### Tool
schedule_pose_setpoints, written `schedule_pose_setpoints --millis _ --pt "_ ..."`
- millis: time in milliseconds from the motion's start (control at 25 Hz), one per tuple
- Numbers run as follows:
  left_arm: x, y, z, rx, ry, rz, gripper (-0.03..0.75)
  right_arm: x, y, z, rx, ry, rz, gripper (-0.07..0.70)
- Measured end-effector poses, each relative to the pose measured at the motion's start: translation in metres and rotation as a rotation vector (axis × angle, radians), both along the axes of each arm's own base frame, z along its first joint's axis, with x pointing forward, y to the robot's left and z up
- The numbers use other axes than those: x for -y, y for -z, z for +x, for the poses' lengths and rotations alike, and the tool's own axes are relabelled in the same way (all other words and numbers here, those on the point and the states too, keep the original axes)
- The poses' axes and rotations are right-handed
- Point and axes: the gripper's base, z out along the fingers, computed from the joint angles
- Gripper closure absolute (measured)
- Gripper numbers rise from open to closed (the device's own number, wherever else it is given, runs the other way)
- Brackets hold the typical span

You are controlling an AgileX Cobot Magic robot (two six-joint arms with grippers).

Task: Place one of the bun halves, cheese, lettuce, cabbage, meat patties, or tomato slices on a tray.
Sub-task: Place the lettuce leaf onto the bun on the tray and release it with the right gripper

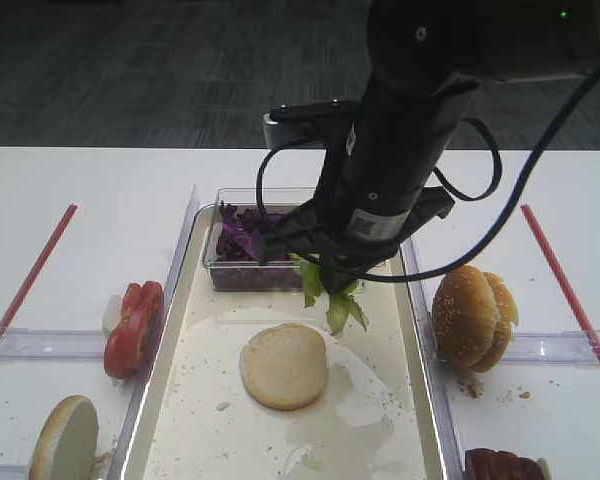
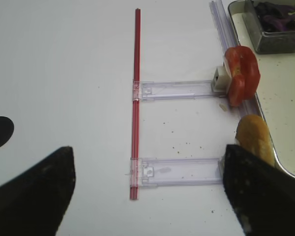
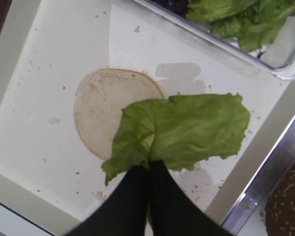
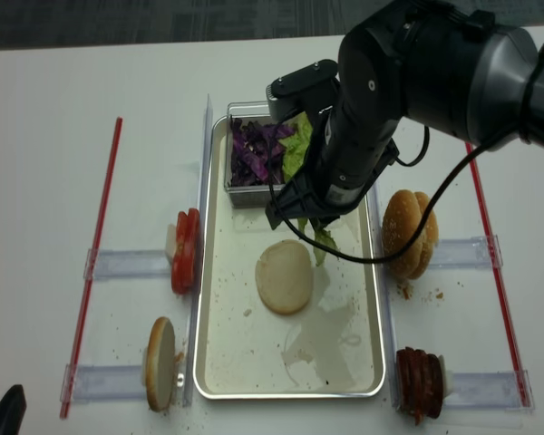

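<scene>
My right gripper [image 3: 148,166] is shut on a green lettuce leaf [image 3: 187,129], which hangs just above the silvery tray [image 1: 180,400]. The leaf [image 1: 335,298] dangles beside the far right edge of a pale bun half [image 1: 284,365] lying flat on the tray floor. Purple cabbage [image 1: 240,235] and more lettuce fill a clear tub at the tray's far end. Tomato slices [image 1: 135,328] stand left of the tray, sesame bun halves [image 1: 472,316] right of it, and meat patties [image 4: 420,381] at the near right. My left gripper [image 2: 146,194] is open over bare table. No cheese is in view.
Red strips [image 1: 30,275] run along both outer sides of the white table, joined to clear plastic rails [image 2: 179,89] that hold the food upright. Another bun half [image 1: 65,437] stands at the near left. The right arm's cables loop above the tub.
</scene>
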Motion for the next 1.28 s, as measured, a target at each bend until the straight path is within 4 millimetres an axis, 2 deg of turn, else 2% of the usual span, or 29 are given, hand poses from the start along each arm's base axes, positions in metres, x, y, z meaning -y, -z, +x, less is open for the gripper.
schedule_pose_setpoints --millis 160,320,600,760,1280 --pt "0.0 0.0 0.0 0.0 0.0 0.0 0.151 -0.003 0.002 0.0 -0.01 -0.01 0.029 0.586" --pt "0.0 0.0 0.0 0.0 0.0 0.0 0.151 -0.013 0.015 0.001 -0.039 -0.023 0.044 0.586" --pt "0.0 0.0 0.0 0.0 0.0 0.0 0.151 -0.038 0.042 -0.009 -0.084 -0.09 0.027 0.586" --pt "0.0 0.0 0.0 0.0 0.0 0.0 0.151 -0.041 0.054 -0.007 -0.099 -0.09 0.013 0.586" --pt "0.0 0.0 0.0 0.0 0.0 0.0 0.151 -0.047 0.07 0.0 -0.069 -0.094 0.029 0.586"
